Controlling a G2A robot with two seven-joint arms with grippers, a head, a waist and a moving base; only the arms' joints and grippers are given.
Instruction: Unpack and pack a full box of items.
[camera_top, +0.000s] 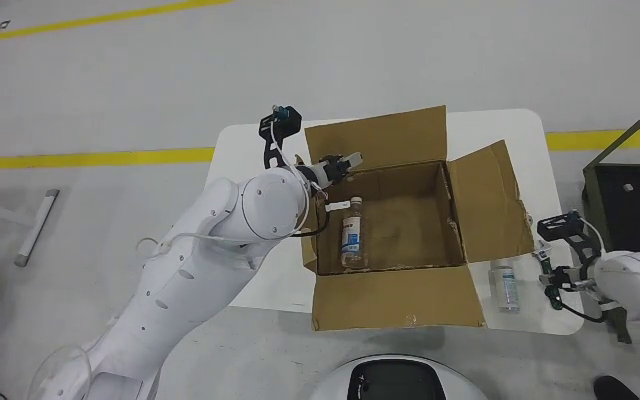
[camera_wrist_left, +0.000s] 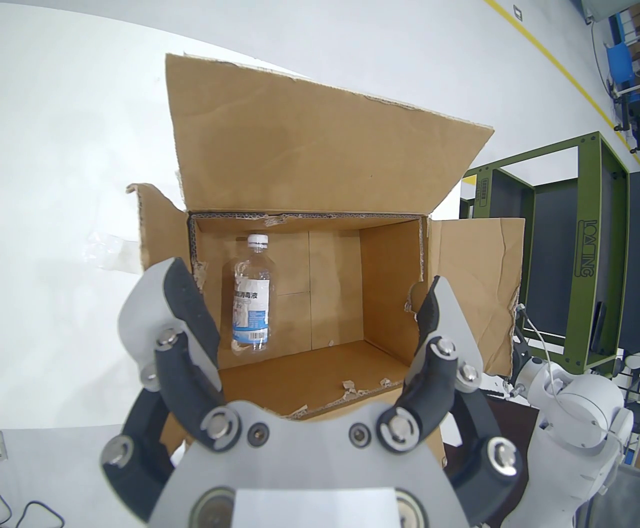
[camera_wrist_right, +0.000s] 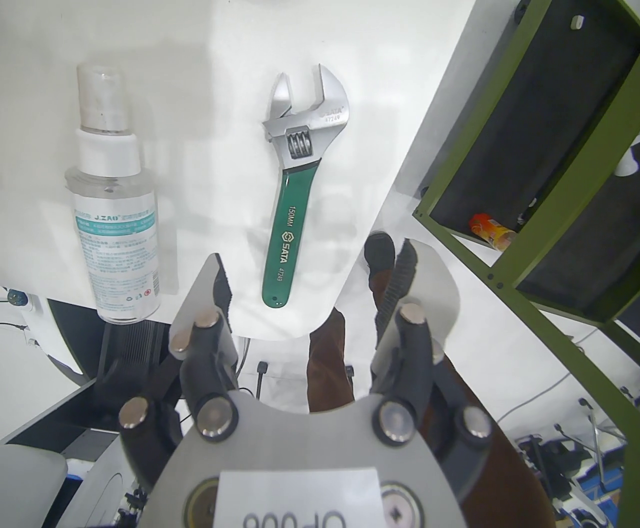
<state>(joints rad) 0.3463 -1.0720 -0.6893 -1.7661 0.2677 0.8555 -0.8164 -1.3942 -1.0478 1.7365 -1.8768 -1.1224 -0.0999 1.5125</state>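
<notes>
From above, your left gripper (camera_top: 348, 165) hangs over the far left corner of the box (camera_top: 410, 225), fingers spread wide with nothing in them. The bottle (camera_top: 351, 238) lies flat on the box floor, close along the left wall. A straight descent from there risks a finger landing on the wall's edge rather than inside. In the left wrist view, the torn cardboard rim sits right below both fingers. The bottle is round, clear and smooth, so a grasp off its middle could squirt it sideways or let it roll. In the right wrist view, your right gripper (camera_wrist_right: 312, 260) is likewise wide open and empty, off the corner of the table (camera_wrist_right: 200, 75). The spray bottle (camera_wrist_right: 117, 240) and wrench (camera_wrist_right: 297, 195) lie near that edge, and a careless sweep could knock either to the floor.
</notes>
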